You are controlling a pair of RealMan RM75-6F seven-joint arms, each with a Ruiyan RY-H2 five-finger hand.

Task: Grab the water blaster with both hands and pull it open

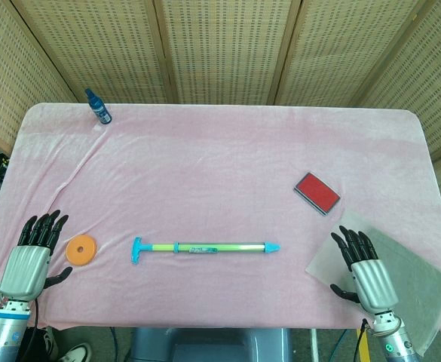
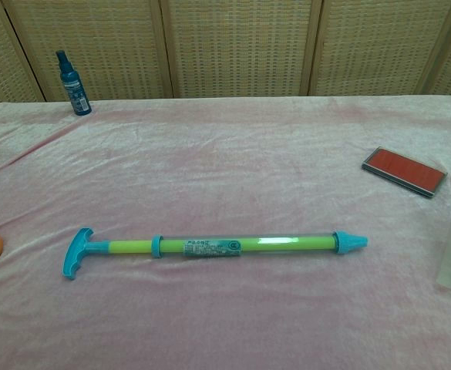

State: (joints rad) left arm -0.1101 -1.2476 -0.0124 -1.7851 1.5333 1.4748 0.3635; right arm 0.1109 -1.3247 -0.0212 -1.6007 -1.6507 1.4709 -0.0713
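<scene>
The water blaster (image 1: 205, 247) lies flat on the pink cloth near the front middle, a long green tube with a teal T-handle at its left end and a teal nozzle at its right. The chest view shows the water blaster (image 2: 217, 245) in full, with no hand near it. My left hand (image 1: 33, 256) hovers at the front left corner, fingers spread, holding nothing. At the front right, my right hand (image 1: 363, 268) hovers over a grey sheet, fingers also spread and empty. Both hands are well apart from the blaster.
An orange disc (image 1: 81, 250) lies between my left hand and the blaster's handle. A red flat pad (image 1: 316, 192) sits right of centre, a blue spray bottle (image 1: 98, 106) at the far left corner, and a grey sheet (image 1: 408, 286) at the front right edge.
</scene>
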